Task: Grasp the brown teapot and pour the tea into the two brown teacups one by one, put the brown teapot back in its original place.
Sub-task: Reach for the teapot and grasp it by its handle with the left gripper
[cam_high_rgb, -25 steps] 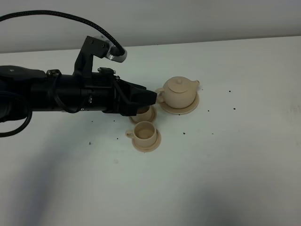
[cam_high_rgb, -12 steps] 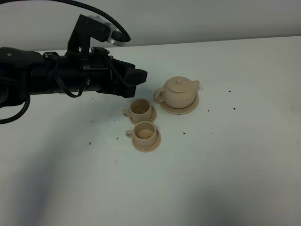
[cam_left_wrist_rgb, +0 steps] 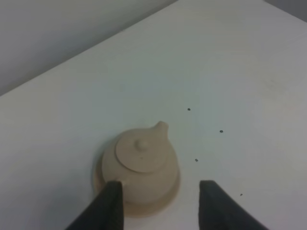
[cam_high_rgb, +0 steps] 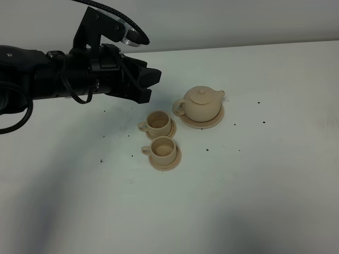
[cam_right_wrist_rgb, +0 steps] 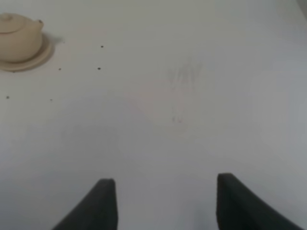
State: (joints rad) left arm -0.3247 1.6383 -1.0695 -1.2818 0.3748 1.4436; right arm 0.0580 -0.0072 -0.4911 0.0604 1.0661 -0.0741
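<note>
The brown teapot (cam_high_rgb: 200, 102) stands upright with its lid on, on its wide saucer, the original place (cam_high_rgb: 216, 121), right of centre. The two brown teacups (cam_high_rgb: 159, 122) (cam_high_rgb: 163, 148) sit on small saucers just left and in front of it. My left gripper (cam_high_rgb: 152, 83) hovers up and to the left of the teapot, open and holding nothing. In the left wrist view the teapot (cam_left_wrist_rgb: 142, 164) lies beyond the left gripper (cam_left_wrist_rgb: 161, 185), clear of its spread fingers (cam_left_wrist_rgb: 113, 203). My right gripper (cam_right_wrist_rgb: 166, 179) is open over bare table, and the teapot (cam_right_wrist_rgb: 17, 33) shows far off in that view.
Small black specks (cam_high_rgb: 258, 102) dot the white table (cam_high_rgb: 265, 185) around the tea set. The table's far edge meets a grey wall (cam_high_rgb: 238, 21) behind. My left arm (cam_high_rgb: 47, 79) stretches in from the left.
My left gripper has drawn back to the left and away from the teapot's handle, uncovering the far teacup. Teapot and cups have not moved.
</note>
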